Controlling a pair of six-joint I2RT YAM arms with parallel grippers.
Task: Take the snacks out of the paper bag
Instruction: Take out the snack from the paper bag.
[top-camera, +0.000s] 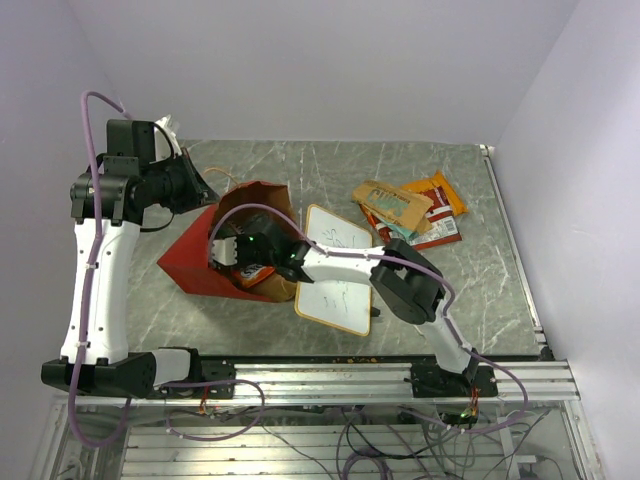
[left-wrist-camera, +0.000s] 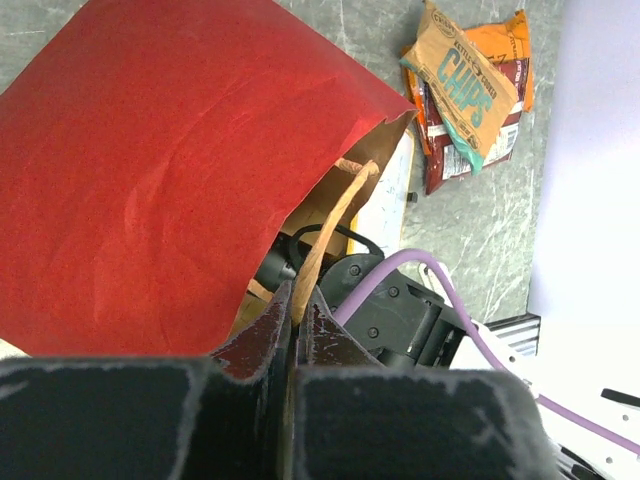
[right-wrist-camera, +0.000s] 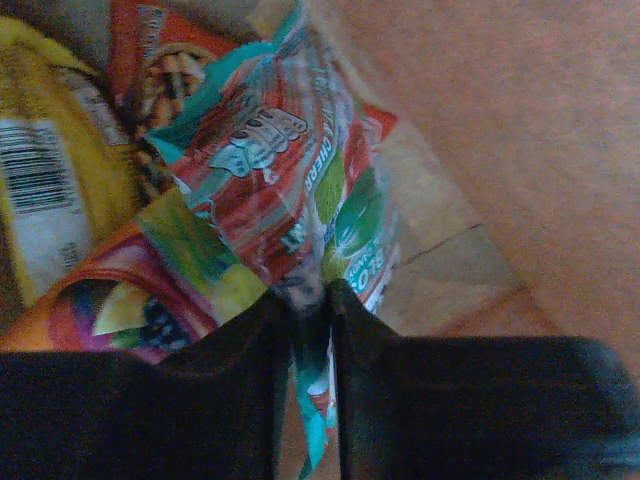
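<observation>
The paper bag (top-camera: 205, 255), red outside and kraft inside, lies on its side with its mouth facing right. My left gripper (top-camera: 207, 190) (left-wrist-camera: 297, 300) is shut on the bag's paper handle (left-wrist-camera: 330, 220) and holds the mouth up. My right gripper (top-camera: 232, 262) (right-wrist-camera: 312, 295) reaches inside the bag. It is closing on the edge of a teal and red snack packet (right-wrist-camera: 270, 170). Beside that packet lie a yellow packet (right-wrist-camera: 50, 190), an orange fruit-printed packet (right-wrist-camera: 130, 300) and a red-brown one (right-wrist-camera: 165, 60). Several more snacks (top-camera: 410, 210) (left-wrist-camera: 470, 90) lie in a pile outside on the table.
A wood-framed whiteboard (top-camera: 335, 270) lies flat just right of the bag's mouth, under my right forearm. The kraft wall of the bag (right-wrist-camera: 500, 150) stands close on the right of my right gripper. The table's metal rail (top-camera: 400, 375) runs along the near edge.
</observation>
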